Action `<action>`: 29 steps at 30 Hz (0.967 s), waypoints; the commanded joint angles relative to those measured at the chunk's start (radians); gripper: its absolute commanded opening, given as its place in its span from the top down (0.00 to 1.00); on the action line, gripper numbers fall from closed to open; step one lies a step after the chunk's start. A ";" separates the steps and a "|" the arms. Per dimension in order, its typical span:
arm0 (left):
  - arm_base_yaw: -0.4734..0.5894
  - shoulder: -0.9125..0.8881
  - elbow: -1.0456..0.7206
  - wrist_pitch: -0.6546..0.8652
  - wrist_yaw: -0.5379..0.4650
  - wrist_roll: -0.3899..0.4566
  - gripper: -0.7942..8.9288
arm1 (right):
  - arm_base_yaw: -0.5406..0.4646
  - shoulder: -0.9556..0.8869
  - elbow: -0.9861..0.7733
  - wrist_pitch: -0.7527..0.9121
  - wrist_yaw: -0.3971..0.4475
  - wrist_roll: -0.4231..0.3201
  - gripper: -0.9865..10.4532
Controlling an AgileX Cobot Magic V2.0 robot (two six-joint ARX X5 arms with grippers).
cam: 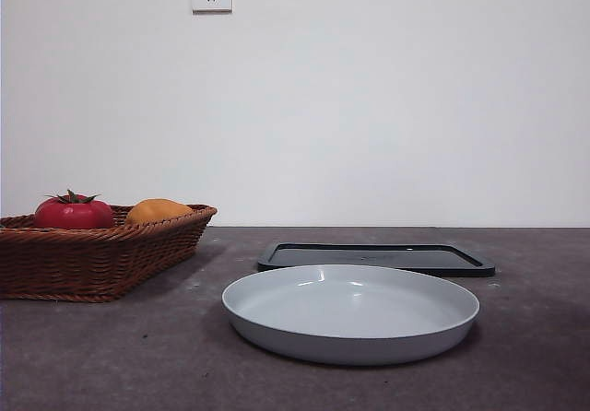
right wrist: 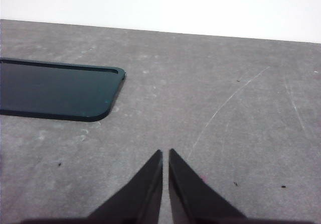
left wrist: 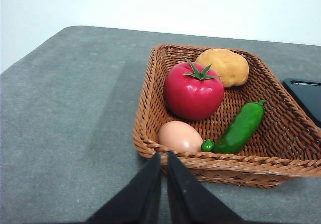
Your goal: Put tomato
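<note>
The tomato (left wrist: 193, 92) sits in the wicker basket (left wrist: 150, 113) at the left end of the worktop (cam: 138, 356), stem up, resting beside an orange-yellow fruit (left wrist: 223, 67) with an egg (left wrist: 179, 136) and a green pepper (left wrist: 241, 128) nearer the basket's front rim. The left gripper (left wrist: 164, 156) hangs just outside that front rim with its jaws closed, tips almost touching and holding nothing; the tomato lies straight ahead of it, beyond the rim and the egg. Being round, the tomato offers no long axis to line up with, so any grip across its middle should serve.

The right gripper (right wrist: 165, 153), jaws likewise closed and empty, looks over bare worktop with only a corner of the black tray (right wrist: 55, 91) in sight, well apart from the basket. The left arm is plainly the nearer one. The grey plate (cam: 350, 314) in front of the tray stands empty, a likely place to put the tomato.
</note>
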 commanded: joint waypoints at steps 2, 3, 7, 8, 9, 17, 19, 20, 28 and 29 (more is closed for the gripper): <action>0.002 -0.001 -0.021 -0.007 -0.002 0.004 0.90 | -0.002 -0.002 -0.005 0.011 -0.011 -0.003 0.90; 0.002 -0.001 -0.021 -0.007 -0.002 0.004 0.90 | -0.002 -0.002 -0.005 0.011 -0.011 -0.003 0.90; 0.002 -0.001 -0.021 -0.006 -0.002 0.004 0.90 | -0.002 -0.002 -0.005 0.011 -0.011 0.016 0.90; 0.002 -0.001 -0.021 -0.006 -0.002 0.004 0.90 | -0.002 -0.002 -0.005 0.011 -0.011 0.026 0.90; 0.002 -0.001 -0.021 -0.006 -0.002 0.003 0.90 | -0.002 -0.002 -0.005 0.011 -0.011 0.036 0.90; 0.002 -0.001 -0.002 0.000 -0.003 0.001 0.90 | -0.002 -0.002 0.000 0.015 -0.010 0.147 0.90; 0.002 -0.001 0.014 0.035 -0.009 -0.001 0.90 | -0.002 -0.002 0.011 0.014 -0.006 0.188 0.90; 0.002 -0.001 0.021 0.059 -0.012 0.000 0.90 | -0.002 -0.002 0.020 0.014 -0.004 0.205 0.90; 0.001 0.077 0.172 0.095 -0.074 -0.070 0.90 | 0.000 0.060 0.171 0.006 0.011 0.408 0.90; 0.000 0.106 0.197 0.083 -0.063 -0.078 0.90 | 0.002 0.085 0.197 -0.001 -0.005 0.417 0.90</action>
